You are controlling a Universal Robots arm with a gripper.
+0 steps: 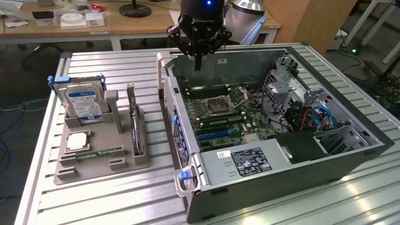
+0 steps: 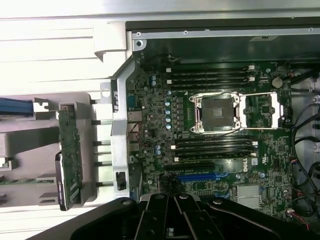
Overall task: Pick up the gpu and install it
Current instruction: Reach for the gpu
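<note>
The gpu [image 1: 135,133] stands on edge in a slot of the grey holder [image 1: 100,166], a narrow dark strip to the exterior view's left of the open computer case [image 1: 350,154]. In the wrist view the gpu [image 2: 70,165] shows as a long card beside the case wall. My gripper [image 1: 198,63] hangs above the inside of the case, over the motherboard [image 1: 218,115], well apart from the gpu. Its black fingers [image 2: 172,202] are shut together with nothing between them.
The holder also carries a silver hard drive [image 1: 84,103], a processor chip [image 1: 76,140] and a green memory stick [image 1: 100,153]. Inside the case are a processor socket [image 2: 217,112], a blue card slot [image 2: 197,176], a power supply [image 1: 250,161] and cables [image 1: 322,117].
</note>
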